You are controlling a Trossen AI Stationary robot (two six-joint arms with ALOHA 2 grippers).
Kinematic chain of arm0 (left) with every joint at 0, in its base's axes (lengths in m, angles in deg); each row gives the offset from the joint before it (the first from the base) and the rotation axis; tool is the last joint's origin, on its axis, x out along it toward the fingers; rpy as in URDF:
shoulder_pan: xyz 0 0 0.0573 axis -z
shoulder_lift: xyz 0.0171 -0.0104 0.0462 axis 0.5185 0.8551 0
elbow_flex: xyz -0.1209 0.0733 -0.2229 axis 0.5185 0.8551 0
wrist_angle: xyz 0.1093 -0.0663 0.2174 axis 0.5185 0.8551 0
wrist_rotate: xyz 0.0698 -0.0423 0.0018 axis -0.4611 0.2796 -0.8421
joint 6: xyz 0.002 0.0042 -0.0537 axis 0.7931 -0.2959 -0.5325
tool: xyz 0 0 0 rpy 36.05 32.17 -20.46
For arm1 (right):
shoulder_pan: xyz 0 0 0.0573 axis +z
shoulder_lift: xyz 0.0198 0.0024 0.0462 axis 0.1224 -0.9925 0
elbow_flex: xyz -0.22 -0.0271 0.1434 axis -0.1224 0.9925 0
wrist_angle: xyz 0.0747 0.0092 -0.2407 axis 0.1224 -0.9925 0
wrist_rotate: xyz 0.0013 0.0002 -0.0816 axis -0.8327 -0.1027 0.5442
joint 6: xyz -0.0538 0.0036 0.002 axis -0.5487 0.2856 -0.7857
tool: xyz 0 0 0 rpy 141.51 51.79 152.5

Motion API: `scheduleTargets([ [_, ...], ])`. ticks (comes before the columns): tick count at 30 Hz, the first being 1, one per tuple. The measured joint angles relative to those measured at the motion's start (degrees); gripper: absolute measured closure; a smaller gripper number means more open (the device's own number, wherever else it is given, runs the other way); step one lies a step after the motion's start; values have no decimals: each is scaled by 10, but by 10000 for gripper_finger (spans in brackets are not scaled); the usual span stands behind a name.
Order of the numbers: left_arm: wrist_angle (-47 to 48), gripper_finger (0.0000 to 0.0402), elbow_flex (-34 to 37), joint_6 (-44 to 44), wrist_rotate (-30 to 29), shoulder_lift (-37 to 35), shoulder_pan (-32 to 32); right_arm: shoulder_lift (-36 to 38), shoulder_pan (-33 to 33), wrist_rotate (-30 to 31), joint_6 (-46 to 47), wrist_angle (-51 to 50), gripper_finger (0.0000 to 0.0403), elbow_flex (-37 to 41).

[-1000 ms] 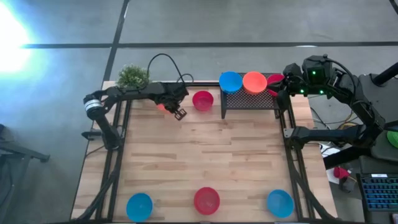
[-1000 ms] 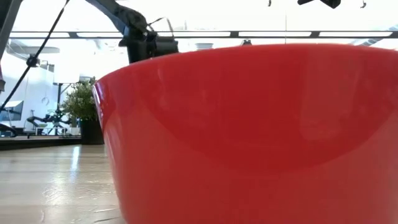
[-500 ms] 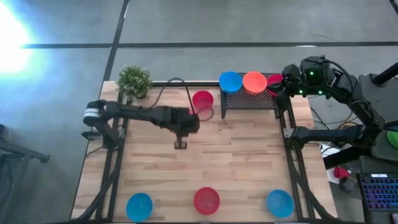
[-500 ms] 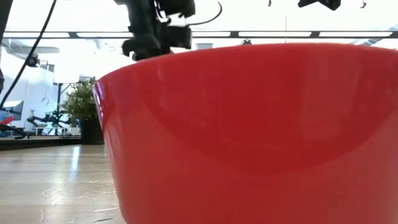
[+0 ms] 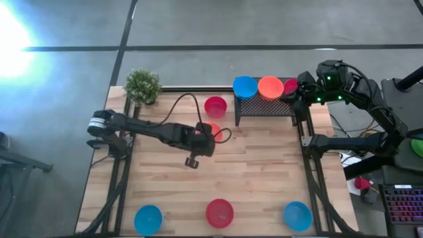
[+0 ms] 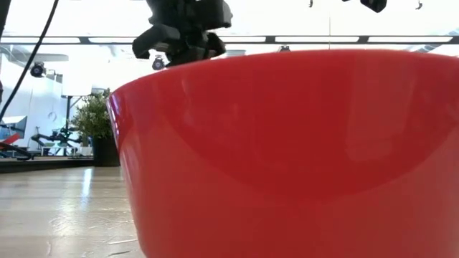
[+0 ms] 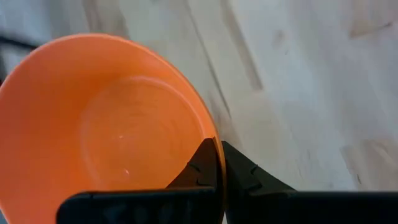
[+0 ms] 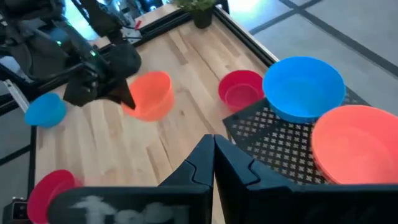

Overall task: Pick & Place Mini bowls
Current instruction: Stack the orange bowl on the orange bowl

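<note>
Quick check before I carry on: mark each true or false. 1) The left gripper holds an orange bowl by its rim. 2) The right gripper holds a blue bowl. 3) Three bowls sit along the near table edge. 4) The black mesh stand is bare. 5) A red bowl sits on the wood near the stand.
1) True: the left gripper is shut on the orange bowl, pinching its rim.
2) False: the right gripper is shut on nothing, beside the mesh stand.
3) True: blue bowl, red bowl, blue bowl.
4) False: bowls rest on it.
5) True: the red bowl sits left of the stand.
</note>
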Motion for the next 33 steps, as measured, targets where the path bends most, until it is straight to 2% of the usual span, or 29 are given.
scheduleTargets([
  [4,-36,401,0,28,15,12,0,-1,-1,1,-2,1,394,0],
  [12,-42,401,-17,62,46,83,0,0,0,1,-2,9,394,0],
  [20,-41,401,-80,93,65,161,-3,0,0,1,-6,9,394,0],
  [26,-32,401,-138,92,106,216,-8,0,0,1,-6,9,394,0],
  [33,-23,401,-151,71,118,237,-10,0,0,1,-8,9,394,0],
])
